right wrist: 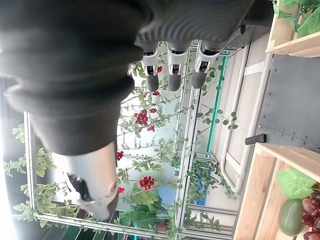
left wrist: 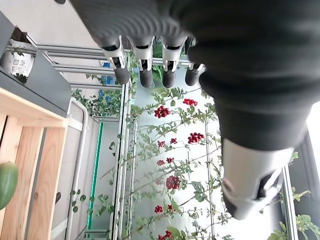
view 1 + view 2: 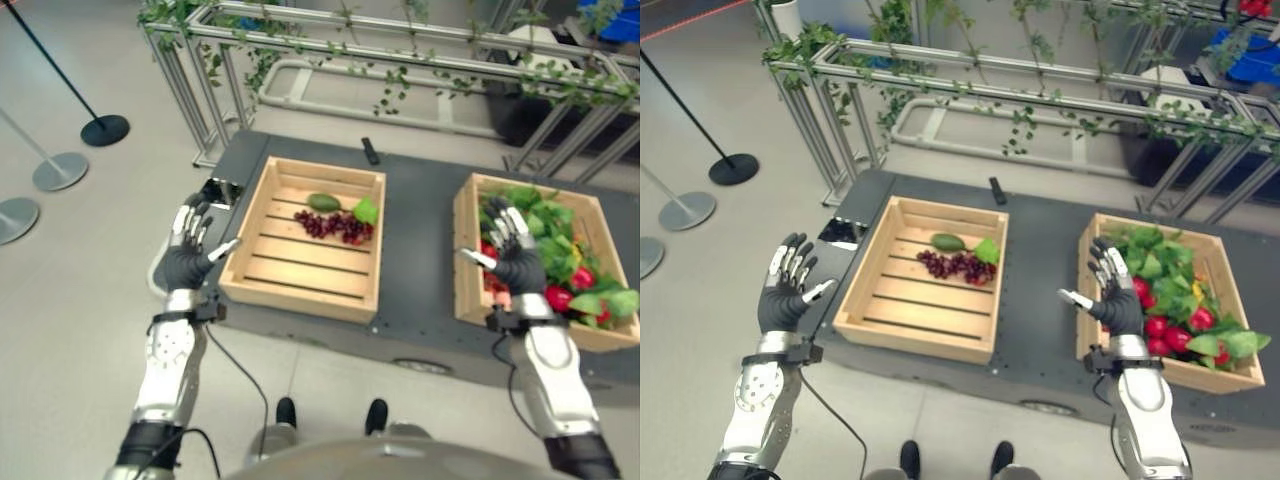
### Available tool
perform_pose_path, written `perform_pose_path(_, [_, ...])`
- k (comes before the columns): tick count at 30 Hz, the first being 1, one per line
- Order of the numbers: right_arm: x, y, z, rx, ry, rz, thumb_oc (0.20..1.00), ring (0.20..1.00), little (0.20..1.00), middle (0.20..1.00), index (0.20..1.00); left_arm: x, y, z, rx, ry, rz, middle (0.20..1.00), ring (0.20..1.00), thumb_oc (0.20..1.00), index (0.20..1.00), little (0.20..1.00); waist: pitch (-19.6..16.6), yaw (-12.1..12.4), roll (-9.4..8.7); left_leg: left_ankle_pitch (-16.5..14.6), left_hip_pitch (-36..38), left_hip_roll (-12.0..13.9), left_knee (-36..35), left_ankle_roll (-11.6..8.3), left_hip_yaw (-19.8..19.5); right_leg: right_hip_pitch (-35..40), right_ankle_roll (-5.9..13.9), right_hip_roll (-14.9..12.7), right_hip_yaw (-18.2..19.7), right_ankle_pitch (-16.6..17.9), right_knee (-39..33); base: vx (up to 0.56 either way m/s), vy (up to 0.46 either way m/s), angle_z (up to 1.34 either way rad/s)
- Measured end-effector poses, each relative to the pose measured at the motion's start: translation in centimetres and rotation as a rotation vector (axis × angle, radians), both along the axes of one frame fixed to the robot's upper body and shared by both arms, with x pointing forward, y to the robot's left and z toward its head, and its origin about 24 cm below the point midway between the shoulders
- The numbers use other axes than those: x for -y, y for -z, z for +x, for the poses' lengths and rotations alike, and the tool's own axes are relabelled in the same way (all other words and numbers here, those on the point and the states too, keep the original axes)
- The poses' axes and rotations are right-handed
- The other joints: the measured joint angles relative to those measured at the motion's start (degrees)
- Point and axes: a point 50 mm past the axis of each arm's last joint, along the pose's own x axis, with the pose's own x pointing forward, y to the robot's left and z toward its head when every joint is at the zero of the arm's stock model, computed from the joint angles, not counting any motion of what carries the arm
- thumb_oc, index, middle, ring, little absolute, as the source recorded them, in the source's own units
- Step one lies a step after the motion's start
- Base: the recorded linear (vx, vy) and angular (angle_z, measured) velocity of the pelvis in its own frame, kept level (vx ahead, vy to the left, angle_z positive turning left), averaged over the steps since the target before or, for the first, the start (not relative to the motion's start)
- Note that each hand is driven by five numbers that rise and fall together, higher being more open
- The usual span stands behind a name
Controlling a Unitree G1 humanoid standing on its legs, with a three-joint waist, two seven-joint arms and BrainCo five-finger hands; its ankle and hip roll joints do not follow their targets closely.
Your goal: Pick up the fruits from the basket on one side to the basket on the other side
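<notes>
Two slatted wooden crates stand on a dark platform. The left crate holds a bunch of dark grapes, a green oval fruit and a green leaf. The right crate is full of green leaves and red fruits. My left hand is raised beside the left crate's outer wall, fingers straight, holding nothing. Over the right crate's near left corner my right hand is held up open and empty. The green fruit and grapes also show in the right wrist view.
A small black remote-like object lies on the platform behind the left crate. A metal frame with vines runs along the back. Stanchion bases stand on the floor at far left. A small glossy panel sits at the platform's left edge.
</notes>
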Motion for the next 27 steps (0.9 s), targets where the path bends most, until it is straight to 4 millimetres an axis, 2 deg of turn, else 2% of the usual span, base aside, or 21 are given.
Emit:
perform_pose_path(4, [-0.1, 0.0, 0.2, 0.006, 0.01, 0.002, 1.0, 1.0, 1.0, 1.0, 1.0, 0.0, 0.0, 0.0, -0.003, 0.002, 0.0, 1.0, 1.0, 1.0, 1.0, 1.0, -0.25, -0.1, -0.29, -0.28, 1.21, -0.36, -0.03, -0.11, 0.36, 1.37, 0.29, 0.1, 0.56, 0.35, -1.38, 0.04, 0.095, -0.1])
perform_pose_path(6, [0.1, 0.8, 0.4, -0.03, 0.026, 0.007, 1.0, 1.0, 1.0, 1.0, 1.0, 0.1, 0.2, 0.0, -0.012, 0.004, 0.0, 1.0, 1.0, 1.0, 1.0, 1.0, -0.57, -0.17, -0.39, -0.36, 1.45, -0.36, -0.03, -0.12, 0.59, 1.46, 0.31, 0.13, 0.85, 0.34, -1.38, 0.03, 0.082, -0.14])
perform_pose_path(8, [0.5, 3.9, 0.7, -0.156, 0.056, 0.017, 1.0, 1.0, 1.0, 1.0, 1.0, -0.1, 2.0, -0.1, -0.093, -0.004, 0.003, 1.0, 1.0, 1.0, 1.0, 1.0, -1.94, -0.14, -0.65, -0.58, 1.85, -0.16, -0.03, -0.21, 1.92, 1.27, 0.25, 0.31, 2.11, 0.48, -1.38, 0.01, 0.077, -0.25])
perform_pose_path(9, [0.6, 6.6, 0.7, -0.277, 0.069, 0.002, 1.0, 1.0, 1.0, 1.0, 1.0, -0.6, 4.4, -0.1, -0.198, -0.018, 0.027, 1.0, 1.0, 1.0, 1.0, 1.0, -2.99, -0.16, -0.73, -0.86, 2.41, -0.21, -0.04, -0.32, 2.32, 1.33, 0.21, 0.46, 2.79, 0.53, -1.38, -0.01, 0.063, -0.27])
perform_pose_path(10, [0.7, 8.3, 0.2, -0.366, 0.075, -0.012, 1.0, 1.0, 1.0, 1.0, 1.0, -0.9, 6.2, -0.4, -0.291, -0.03, 0.04, 1.0, 1.0, 1.0, 1.0, 1.0, -3.73, -0.08, -0.61, -1.1, 2.33, -0.02, -0.06, -0.33, 2.68, 1.18, 0.22, 0.52, 2.98, 0.55, -1.4, -0.01, 0.06, -0.24])
perform_pose_path(11, [0.8, 11.6, -0.9, -0.519, 0.085, -0.032, 1.0, 1.0, 1.0, 1.0, 1.0, -1.5, 9.2, -1.5, -0.437, -0.055, 0.056, 1.0, 1.0, 1.0, 1.0, 1.0, -4.24, -0.18, -0.65, -1.13, 2.52, 0.06, -0.07, -0.37, 3.1, 1.2, 0.37, 0.52, 3.2, 0.44, -1.4, 0.01, 0.046, -0.14])
perform_pose_path(12, [0.9, 13.0, -1.5, -0.601, 0.089, -0.043, 1.0, 1.0, 1.0, 1.0, 1.0, -1.8, 10.6, -1.9, -0.515, -0.065, 0.062, 1.0, 1.0, 1.0, 1.0, 1.0, -4.61, -0.17, -0.67, -1.21, 2.56, 0.23, -0.05, -0.44, 3.25, 1.16, 0.41, 0.57, 3.39, 0.38, -1.4, 0.03, 0.042, -0.12])
perform_pose_path(13, [1.0, 15.1, -3.2, -0.731, 0.096, -0.061, 1.0, 1.0, 1.0, 1.0, 1.0, -2.4, 13.1, -3.6, -0.661, -0.089, 0.081, 1.0, 1.0, 1.0, 1.0, 1.0, -4.65, -0.17, -0.67, -1.28, 2.25, 0.28, -0.09, -0.54, 3.31, 0.61, 0.31, 0.47, 3.4, 0.46, -1.48, 0.05, 0.041, -0.1])
perform_pose_path(14, [1.0, 16.1, -4.1, -0.787, 0.099, -0.067, 1.0, 1.0, 1.0, 1.0, 1.0, -2.8, 14.3, -4.6, -0.734, -0.102, 0.101, 1.0, 1.0, 1.0, 1.0, 1.0, -4.66, -0.17, -0.68, -1.26, 2.28, 0.32, -0.07, -0.51, 3.4, 0.63, 0.22, 0.51, 3.49, 0.54, -1.45, 0.05, 0.048, -0.09])
perform_pose_path(15, [1.2, 18.4, -6.7, -0.93, 0.13, -0.059, 1.0, 1.0, 1.0, 1.0, 1.0, -3.5, 16.9, -7.6, -0.908, -0.128, 0.129, 1.0, 1.0, 1.0, 1.0, 1.0, -4.76, -0.28, -0.62, -1.27, 2.37, 0.39, -0.07, -0.52, 3.48, 0.64, 0.17, 0.53, 3.54, 0.57, -1.68, 0.05, 0.052, -0.07])
perform_pose_path(16, [1.4, 19.5, -7.9, -1.014, 0.151, -0.054, 1.0, 1.0, 1.0, 1.0, 1.0, -3.7, 18.1, -8.7, -1.0, -0.141, 0.137, 1.0, 1.0, 1.0, 1.0, 1.0, -4.86, -0.24, -0.48, -1.28, 2.6, 0.39, -0.07, -0.52, 3.48, 0.92, 0.18, 0.54, 3.54, 0.55, -1.68, 0.05, 0.05, -0.03])
perform_pose_path(17, [1.6, 20.8, -10.2, -1.125, 0.176, -0.043, 1.0, 1.0, 1.0, 1.0, 1.0, -3.9, 19.7, -11.5, -1.148, -0.153, 0.157, 1.0, 1.0, 1.0, 1.0, 1.0, -4.83, -0.27, -0.21, -1.36, 2.67, 0.36, -0.2, -0.57, 3.48, 0.99, 0.18, 0.49, 3.58, 0.5, -1.71, 0.05, 0.057, 0.0])
perform_pose_path(19, [1.8, 21.9, -12.5, -1.244, 0.218, -0.016, 1.0, 1.0, 1.0, 1.0, 1.0, -4.0, 21.1, -14.4, -1.301, -0.174, 0.153, 1.0, 1.0, 1.0, 1.0, 1.0, -4.87, -0.24, 0.01, -1.45, 2.84, 0.36, -0.11, -0.46, 3.55, 1.11, 0.18, 0.51, 3.65, 0.5, -1.68, 0.05, 0.052, -0.02])
perform_pose_path(20, [2.0, 22.6, -14.3, -1.316, 0.264, 0.022, 1.0, 1.0, 1.0, 1.0, 1.0, -4.0, 21.9, -16.9, -1.417, -0.176, 0.154, 1.0, 1.0, 1.0, 1.0, 1.0, -4.82, -0.24, 0.33, -1.57, 3.12, 0.34, -0.25, -0.38, 3.65, 1.13, 0.22, 0.48, 3.81, 0.47, -1.69, 0.05, 0.043, -0.05])
perform_pose_path(21, [2.1, 22.8, -15.2, -1.353, 0.28, 0.031, 1.0, 1.0, 1.0, 1.0, 1.0, -3.9, 22.1, -17.8, -1.452, -0.176, 0.148, 1.0, 1.0, 1.0, 1.0, 1.0, -4.93, -0.27, 0.56, -1.79, 3.14, 0.33, -0.23, -0.36, 3.79, 1.07, 0.22, 0.47, 3.87, 0.47, -1.7, 0.05, 0.039, -0.04])
perform_pose_path(24, [2.3, 23.1, -17.0, -1.427, 0.295, 0.033, 1.0, 1.0, 1.0, 1.0, 1.0, -3.4, 22.4, -18.9, -1.492, -0.131, 0.16, 1.0, 1.0, 1.0, 1.0, 1.0, -5.72, -0.08, 1.13, -1.95, 3.2, 0.35, -0.37, -0.31, 4.33, 1.11, 0.25, 0.43, 4.03, 0.45, -1.7, 0.04, 0.017, -0.01])
perform_pose_path(27, [2.3, 23.2, -17.7, -1.45, 0.298, 0.036, 1.0, 1.0, 1.0, 1.0, 1.0, -3.2, 22.4, -18.7, -1.489, -0.122, 0.153, 1.0, 1.0, 1.0, 1.0, 1.0, -6.48, -0.11, 1.48, -1.98, 3.21, 0.45, -0.38, -0.33, 4.31, 1.12, 0.24, 0.49, 3.98, 0.45, -1.71, 0.0, 0.0, 0.0])
